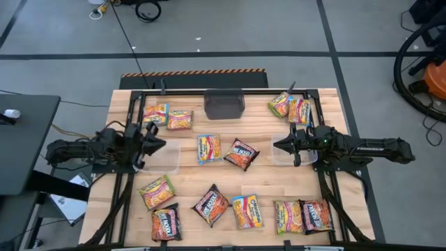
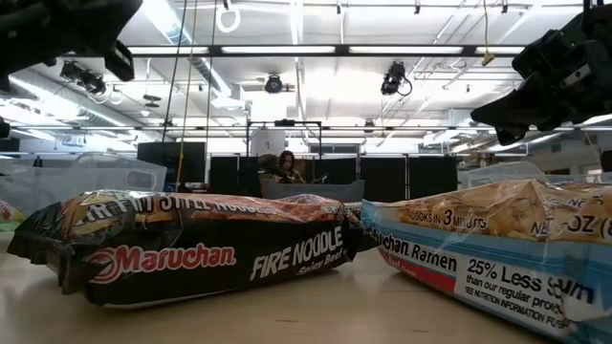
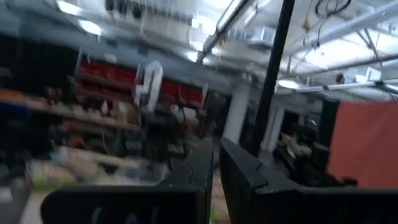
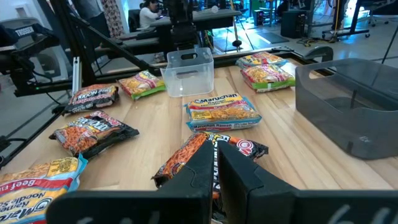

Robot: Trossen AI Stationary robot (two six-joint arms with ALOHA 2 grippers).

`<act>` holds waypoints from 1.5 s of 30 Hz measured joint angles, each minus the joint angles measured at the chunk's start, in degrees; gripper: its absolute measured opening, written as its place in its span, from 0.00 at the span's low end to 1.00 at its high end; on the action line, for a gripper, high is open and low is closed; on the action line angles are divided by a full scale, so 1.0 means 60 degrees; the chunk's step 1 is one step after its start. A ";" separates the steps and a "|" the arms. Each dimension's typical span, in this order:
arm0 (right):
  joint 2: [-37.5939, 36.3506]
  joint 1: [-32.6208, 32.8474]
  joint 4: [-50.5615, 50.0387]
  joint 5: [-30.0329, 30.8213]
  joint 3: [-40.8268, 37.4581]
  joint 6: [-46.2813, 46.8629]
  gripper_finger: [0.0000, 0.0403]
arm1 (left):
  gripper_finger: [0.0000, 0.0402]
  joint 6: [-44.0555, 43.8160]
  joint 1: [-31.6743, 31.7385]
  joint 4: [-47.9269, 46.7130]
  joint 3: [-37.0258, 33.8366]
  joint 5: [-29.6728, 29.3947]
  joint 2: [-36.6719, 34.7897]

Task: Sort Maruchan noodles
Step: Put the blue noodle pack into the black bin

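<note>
A dozen Maruchan noodle packets lie flat on the wooden table: two far left [image 1: 167,117], two far right [image 1: 290,107], a blue-labelled one [image 1: 209,148] and a dark one [image 1: 241,153] in the middle, and several along the near edge [image 1: 210,205]. My left gripper [image 1: 159,144] hovers shut over a clear tub [image 1: 166,159], pointing right. My right gripper [image 1: 279,145] hovers shut over the other clear tub [image 1: 291,156], pointing left at the dark packet [image 4: 208,155]. Neither touches anything.
A dark grey bin [image 1: 224,104] stands at the far middle [image 4: 348,106]. A black frame [image 1: 132,97] rims the table. The low view shows a black Fire Noodle packet [image 2: 191,258] and a blue-labelled one [image 2: 497,248] close up. A person [image 2: 285,167] sits in the room beyond.
</note>
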 joint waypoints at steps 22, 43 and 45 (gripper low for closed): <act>0.0018 0.0005 0.2724 0.0289 0.0000 0.0439 0.07 | 0.02 0.2194 -0.0791 -0.0918 0.4324 -0.3343 0.9100; 0.5194 0.2488 0.3735 0.3295 0.2632 -0.2721 0.22 | 0.49 0.3824 -0.2325 -0.4322 0.7344 -0.4512 1.3726; 0.5753 0.2625 0.3737 0.3292 0.2926 -0.2825 0.28 | 0.50 0.3195 -0.2595 -0.5896 0.8115 -0.5182 1.4141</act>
